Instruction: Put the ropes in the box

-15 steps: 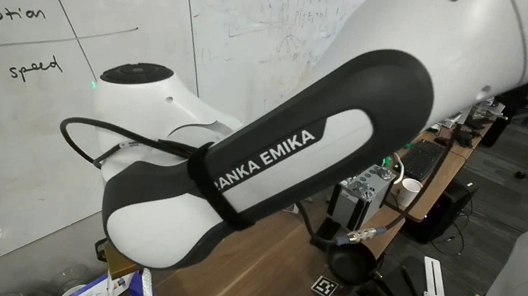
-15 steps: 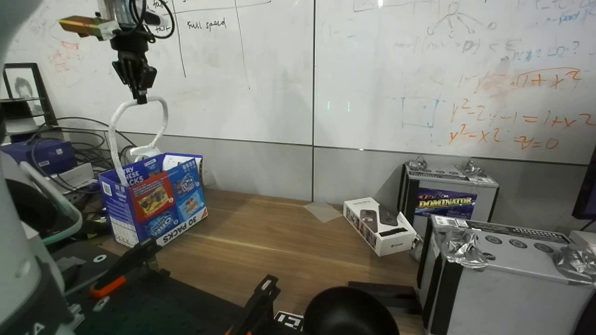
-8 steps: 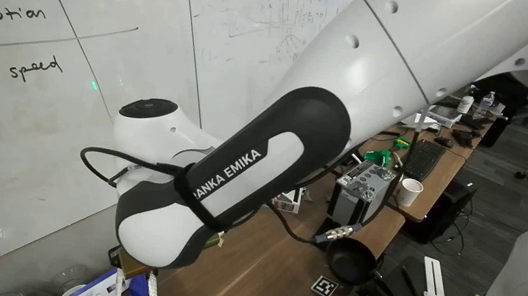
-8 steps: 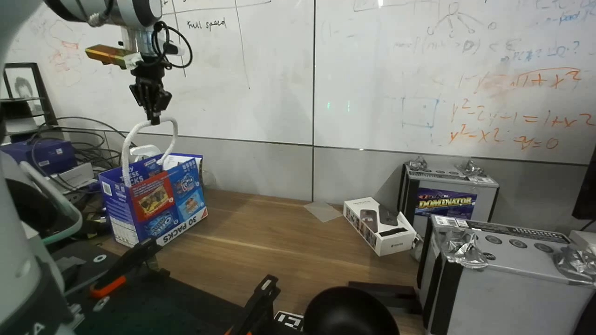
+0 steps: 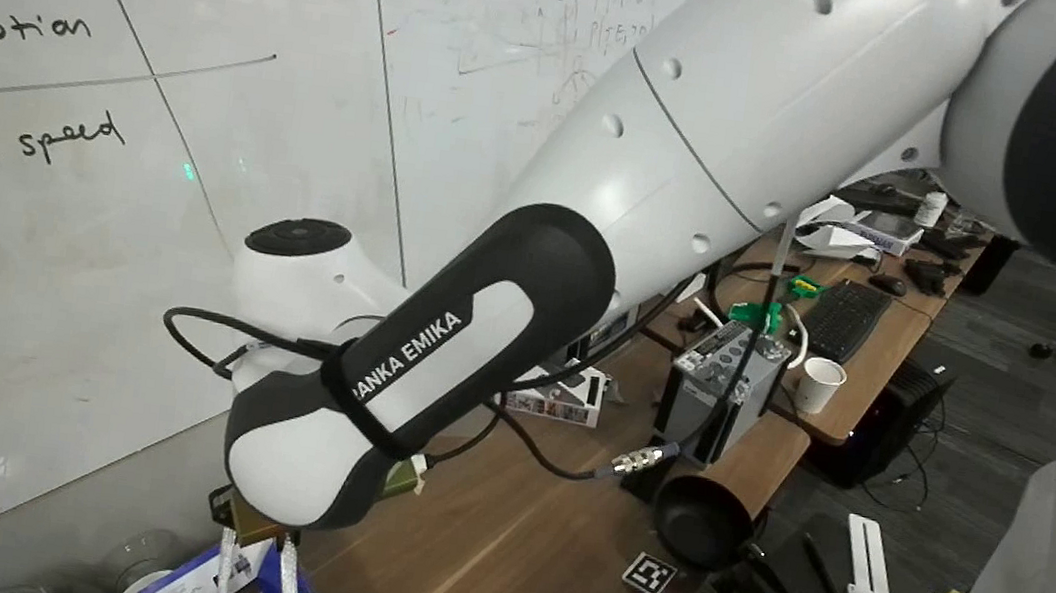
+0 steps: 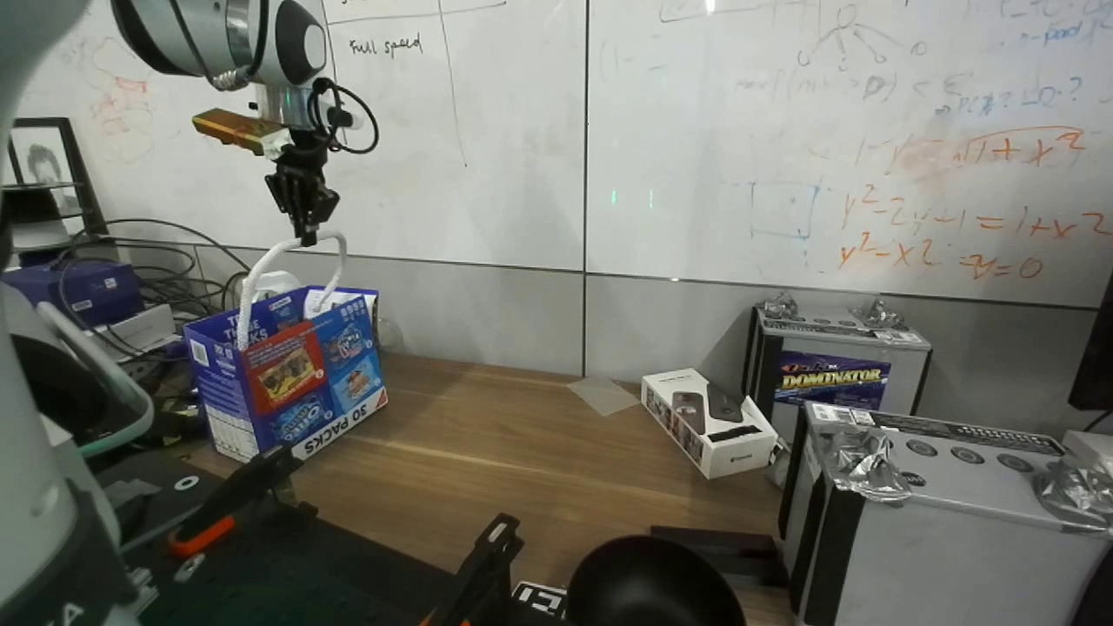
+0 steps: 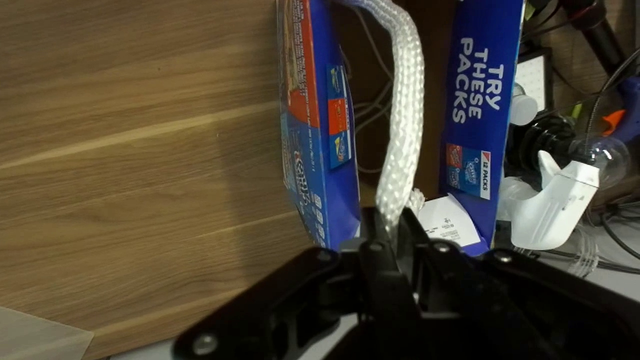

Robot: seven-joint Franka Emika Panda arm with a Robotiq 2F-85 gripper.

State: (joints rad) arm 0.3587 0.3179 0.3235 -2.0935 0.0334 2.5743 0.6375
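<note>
A thick white braided rope (image 6: 259, 280) hangs as an arch from my gripper (image 6: 307, 238). The gripper is above the blue box (image 6: 291, 382), which stands open at the top. In the wrist view the gripper (image 7: 390, 214) is shut on the rope (image 7: 407, 90), with its jaws pinching the cord. Both hanging sides of the rope reach down into the box opening; its lower ends are hidden by the walls. Thin pale cord loops (image 7: 371, 106) lie inside the box between its walls (image 7: 482, 95). In an exterior view the arm hides the gripper above the rope (image 5: 289, 585).
A whiteboard wall (image 6: 487, 191) stands close behind the box. A white spray bottle (image 7: 555, 207) and dark cables (image 6: 165, 269) are beside it. On the table are a white carton (image 6: 713, 448), grey blocky devices (image 6: 956, 539) and a black pan (image 6: 652, 582).
My gripper has moved down and to the right in an exterior view, over the box. The rope has come down with it, and its hanging sides now sit within the opening.
</note>
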